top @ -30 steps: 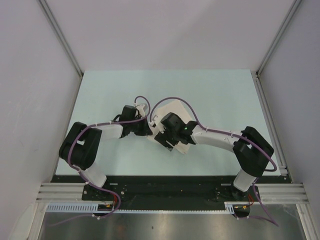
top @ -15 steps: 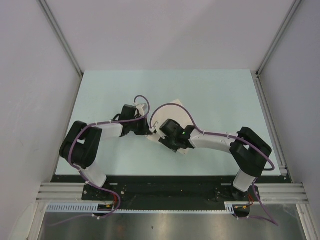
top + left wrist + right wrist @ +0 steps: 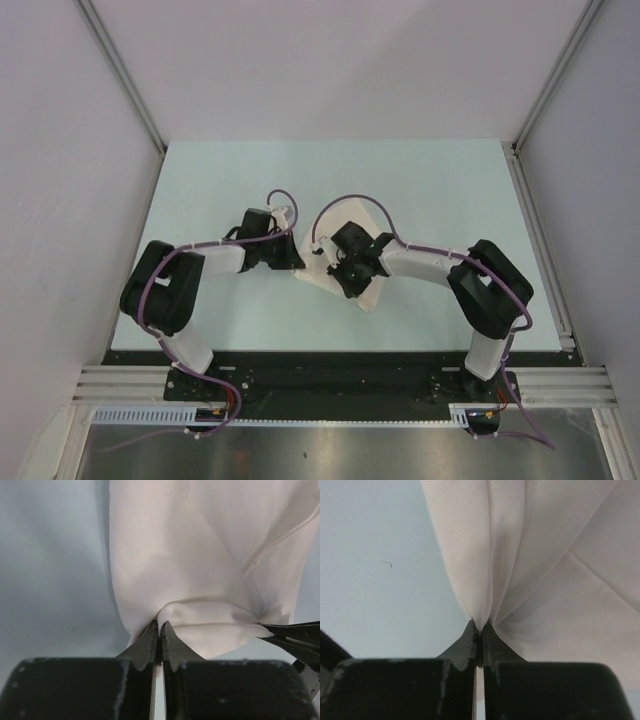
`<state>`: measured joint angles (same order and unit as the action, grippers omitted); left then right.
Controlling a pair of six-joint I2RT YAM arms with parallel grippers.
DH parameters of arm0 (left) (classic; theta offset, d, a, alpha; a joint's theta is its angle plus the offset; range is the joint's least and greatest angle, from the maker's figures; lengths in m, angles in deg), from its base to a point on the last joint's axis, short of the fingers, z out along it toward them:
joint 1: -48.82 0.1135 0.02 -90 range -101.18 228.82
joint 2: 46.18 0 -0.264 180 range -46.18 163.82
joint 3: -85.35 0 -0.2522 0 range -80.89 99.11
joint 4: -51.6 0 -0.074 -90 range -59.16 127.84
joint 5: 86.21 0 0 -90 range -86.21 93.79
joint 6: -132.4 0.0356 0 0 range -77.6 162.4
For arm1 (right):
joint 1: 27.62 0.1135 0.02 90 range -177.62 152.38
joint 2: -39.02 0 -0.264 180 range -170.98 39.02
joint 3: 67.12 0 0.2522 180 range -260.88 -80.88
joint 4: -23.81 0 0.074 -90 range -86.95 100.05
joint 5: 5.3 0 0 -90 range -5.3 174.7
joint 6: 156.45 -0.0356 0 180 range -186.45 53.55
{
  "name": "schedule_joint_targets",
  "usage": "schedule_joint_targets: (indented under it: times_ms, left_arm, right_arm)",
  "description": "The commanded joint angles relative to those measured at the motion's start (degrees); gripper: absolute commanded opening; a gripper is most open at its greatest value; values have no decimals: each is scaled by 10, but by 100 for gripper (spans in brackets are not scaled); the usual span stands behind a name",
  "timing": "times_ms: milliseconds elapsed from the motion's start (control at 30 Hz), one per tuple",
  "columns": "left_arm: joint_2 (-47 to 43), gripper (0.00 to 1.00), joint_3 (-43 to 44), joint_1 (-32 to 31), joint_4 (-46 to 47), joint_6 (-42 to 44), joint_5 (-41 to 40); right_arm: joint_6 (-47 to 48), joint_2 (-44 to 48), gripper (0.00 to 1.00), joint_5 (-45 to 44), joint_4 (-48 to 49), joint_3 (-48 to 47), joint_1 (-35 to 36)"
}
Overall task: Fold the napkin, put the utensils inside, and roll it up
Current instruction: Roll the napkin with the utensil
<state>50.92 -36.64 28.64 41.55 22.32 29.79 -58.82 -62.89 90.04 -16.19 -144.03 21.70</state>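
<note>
The white napkin lies crumpled on the pale table between my two arms. My left gripper is shut on a bunched fold at the cloth's near-left edge; in the left wrist view the jaws pinch the fabric. My right gripper sits just beside it, also shut on a pleat of the napkin, with its tips meeting on the cloth. The right gripper's fingers show at the right edge of the left wrist view. The utensils are out of view.
The pale green table is boxed in by white walls with metal rails at left and right. Purple cables loop over both wrists. The arm bases stand on the black strip at the near edge.
My right gripper has closed from open onto the napkin, and its wrist has come down and twisted a little. The left gripper has kept its grip.
</note>
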Motion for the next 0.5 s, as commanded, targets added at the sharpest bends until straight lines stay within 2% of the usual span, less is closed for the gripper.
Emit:
schedule_joint_targets:
  times_ms: [0, 33, 100, 133, 233, 333, 467]
  left_arm:
    - [-13, 13, 21, 15, -4, -10, -5]
    - [-19, 25, 22, 16, -5, -15, -6]
    - [-44, 40, 20, 23, -5, -18, -9]
    - [-52, 51, 18, 25, -4, -18, -11]
    - [-83, 67, 7, 30, -5, -18, -17]
    - [-103, 77, -17, 31, 7, -22, -17]
    - [-107, 80, -45, 32, 25, -23, -2]
  right_arm:
    - [-9, -36, 0, 200, -62, -25, -38]
    - [-9, -39, 0, 241, -67, -31, -44]
    - [-9, -44, 0, 284, -77, -36, -63]
    - [-10, -46, 0, 326, -79, -37, -70]
    - [-10, -57, 0, 405, -84, -45, -101]
    - [-13, -75, 0, 456, -87, -51, -128]
    - [-9, -114, 0, 489, -95, -69, -150]
